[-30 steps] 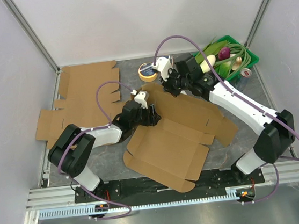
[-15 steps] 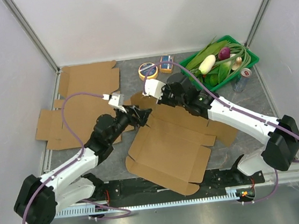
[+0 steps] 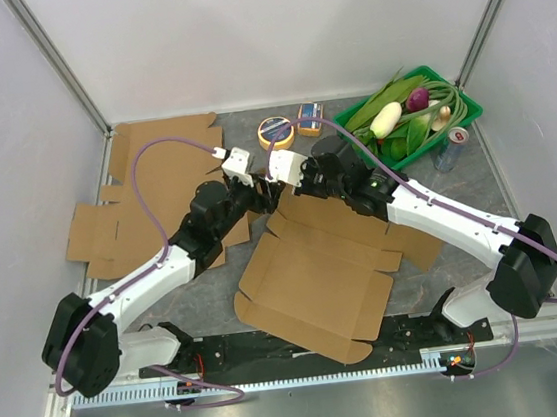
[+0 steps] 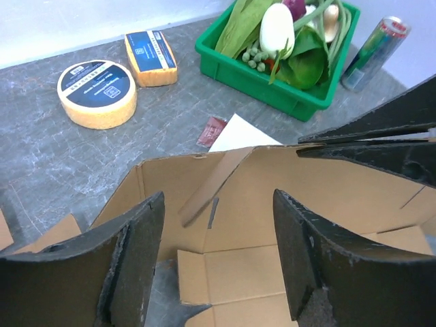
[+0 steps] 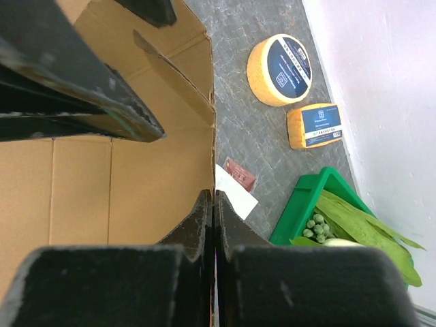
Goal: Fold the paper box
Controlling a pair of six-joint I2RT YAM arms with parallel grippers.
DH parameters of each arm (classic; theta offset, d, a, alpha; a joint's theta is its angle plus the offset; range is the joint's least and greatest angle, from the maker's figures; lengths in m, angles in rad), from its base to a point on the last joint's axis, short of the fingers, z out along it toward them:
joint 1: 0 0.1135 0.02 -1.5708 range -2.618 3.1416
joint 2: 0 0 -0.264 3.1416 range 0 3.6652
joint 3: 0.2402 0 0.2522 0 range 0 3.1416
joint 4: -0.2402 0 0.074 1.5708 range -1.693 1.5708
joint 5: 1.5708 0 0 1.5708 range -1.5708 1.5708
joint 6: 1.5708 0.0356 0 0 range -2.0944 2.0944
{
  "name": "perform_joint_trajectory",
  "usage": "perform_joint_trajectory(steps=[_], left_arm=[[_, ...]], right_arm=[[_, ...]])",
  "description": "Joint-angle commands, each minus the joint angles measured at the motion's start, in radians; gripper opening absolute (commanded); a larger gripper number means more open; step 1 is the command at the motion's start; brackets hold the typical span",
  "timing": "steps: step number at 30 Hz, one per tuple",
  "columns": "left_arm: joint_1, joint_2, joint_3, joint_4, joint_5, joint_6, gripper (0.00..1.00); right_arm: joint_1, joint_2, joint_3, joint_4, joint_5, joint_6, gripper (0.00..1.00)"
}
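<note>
Right wrist view: right hand (image 5: pixel 214 196) clenched on the top edge of the rear wall of the paper box (image 3: pixel 317 280). Judged purpose is to stand that panel upright off the counter (image 4: pixel 41 170) so the side flaps can be turned in. The rest of the blank lies flat, mid-counter. Left hand (image 4: pixel 218 201) released, fingers spread either side of the small corner flap (image 4: pixel 211 184), grasping nothing. Green crate (image 4: pixel 262 78), far right, holds a white radish (image 4: pixel 276 27), leafy greens (image 4: pixel 246 17) and a purple onion (image 3: pixel 417 99).
</note>
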Motion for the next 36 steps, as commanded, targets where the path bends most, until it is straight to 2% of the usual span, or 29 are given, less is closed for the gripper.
perform_joint_trajectory(steps=[1, 2, 4, 5, 7, 8, 9, 10, 11, 12, 13, 14, 15, 16, 18, 19, 21, 22, 24, 25, 26, 28, 29, 36], left_arm=[[0.003, 0.056, 0.08, -0.026, 0.01, 0.151, 0.67], [0.004, 0.065, 0.086, -0.023, 0.007, 0.155, 0.58], [0.003, 0.092, 0.098, -0.017, 0.007, 0.16, 0.49], [0.003, 0.103, 0.103, 0.003, 0.007, 0.157, 0.36], [0.003, 0.125, 0.114, 0.017, 0.007, 0.136, 0.21], [0.001, 0.131, 0.118, 0.02, -0.001, 0.125, 0.1], [0.001, 0.135, 0.121, 0.026, -0.036, 0.1, 0.07], [0.0, 0.135, 0.117, 0.036, -0.042, 0.089, 0.02], [-0.002, 0.132, 0.111, 0.045, -0.048, 0.079, 0.02], [-0.005, 0.129, 0.094, 0.065, -0.059, 0.063, 0.02], [-0.006, 0.12, 0.083, 0.078, -0.065, 0.057, 0.02], [-0.015, 0.119, 0.069, 0.091, -0.075, 0.05, 0.02], [-0.017, 0.117, 0.068, 0.098, -0.094, 0.036, 0.02], [-0.022, 0.117, 0.065, 0.099, -0.104, 0.027, 0.02], [-0.025, 0.123, 0.069, 0.093, -0.128, -0.004, 0.02], [-0.028, 0.126, 0.075, 0.083, -0.136, -0.016, 0.02], [-0.031, 0.129, 0.087, 0.068, -0.154, -0.044, 0.02], [-0.037, 0.131, 0.088, 0.072, -0.159, -0.044, 0.02], [-0.042, 0.129, 0.083, 0.071, -0.179, -0.049, 0.02], [-0.043, 0.125, 0.08, 0.066, -0.18, -0.049, 0.02], [-0.043, 0.116, 0.075, 0.065, -0.18, -0.055, 0.02], [-0.046, 0.108, 0.068, 0.075, -0.176, -0.055, 0.02], [-0.046, 0.103, 0.063, 0.076, -0.177, -0.05, 0.02], [-0.075, 0.083, 0.04, 0.099, -0.205, -0.049, 0.02]], right_arm=[[0.001, -0.024, 0.028, 0.032, -0.025, -0.02, 0.0], [0.003, -0.021, 0.031, 0.029, -0.027, -0.02, 0.0], [0.001, -0.018, 0.035, 0.029, -0.028, -0.012, 0.0], [0.001, -0.012, 0.045, 0.029, -0.025, -0.003, 0.0], [0.001, -0.003, 0.068, 0.024, 0.025, 0.095, 0.0], [0.001, 0.009, 0.106, 0.014, 0.069, 0.163, 0.13], [0.001, 0.015, 0.139, -0.018, 0.197, 0.34, 0.23], [0.001, 0.031, 0.178, -0.142, 0.261, 0.441, 0.32], [0.001, 0.037, 0.264, -0.222, 0.334, 0.534, 0.42], [-0.002, 0.045, 0.306, -0.309, 0.41, 0.677, 0.48], [-0.002, 0.054, 0.344, -0.454, 0.406, 0.862, 0.55], [-0.005, 0.052, 0.393, -0.501, 0.369, 0.924, 0.7], [-0.008, 0.052, 0.413, -0.535, 0.325, 0.957, 0.77], [-0.01, 0.043, 0.435, -0.595, 0.296, 1.051, 0.79], [-0.013, 0.014, 0.464, -0.609, 0.266, 1.152, 0.82], [-0.017, -0.026, 0.464, -0.612, 0.272, 1.334, 0.87], [-0.017, -0.081, 0.391, -0.593, 0.246, 1.569, 0.87], [-0.017, -0.154, 0.249, -0.512, 0.193, 1.817, 0.86], [-0.017, -0.265, 0.083, -0.383, 0.131, 2.074, 0.86], [-0.013, -0.294, -0.058, -0.238, 0.114, 2.168, 0.89], [-0.013, -0.317, -0.121, -0.168, 0.117, 2.35, 0.91], [-0.013, -0.353, -0.215, -0.068, 0.175, 2.468, 0.92], [-0.013, -0.35, -0.217, -0.063, 0.259, 2.508, 0.93], [-0.013, -0.246, -0.168, -0.068, 0.377, 2.575, 0.9]])
